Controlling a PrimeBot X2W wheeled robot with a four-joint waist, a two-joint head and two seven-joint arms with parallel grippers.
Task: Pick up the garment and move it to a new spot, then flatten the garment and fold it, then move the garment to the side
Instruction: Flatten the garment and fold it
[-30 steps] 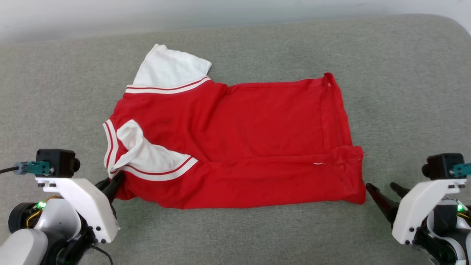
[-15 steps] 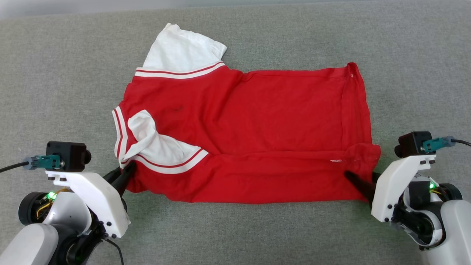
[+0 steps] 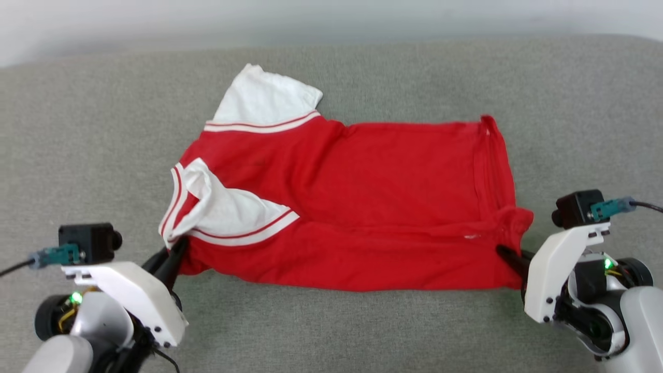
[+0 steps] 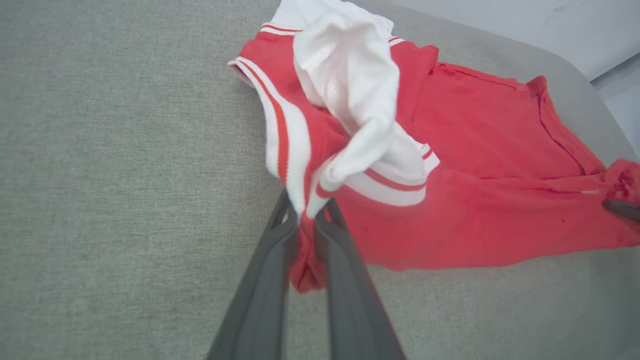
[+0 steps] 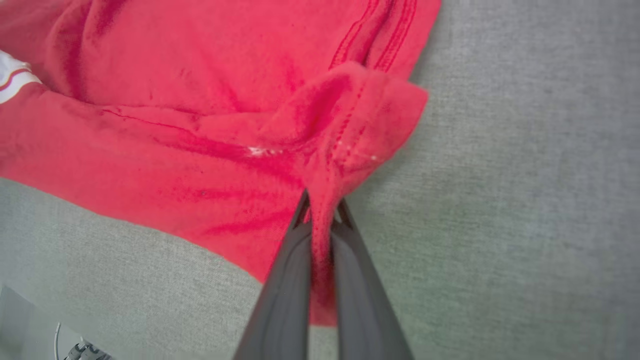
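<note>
On the bench, the left pincer clamps the shirt at its sleeve end, the right pincer at its hem corner, likely to lift it spread.

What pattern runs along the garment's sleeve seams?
Red and white stripes on the garment; clearest in the left wrist view.

red garment, white sleeves, partly folded, rumpled
</note>
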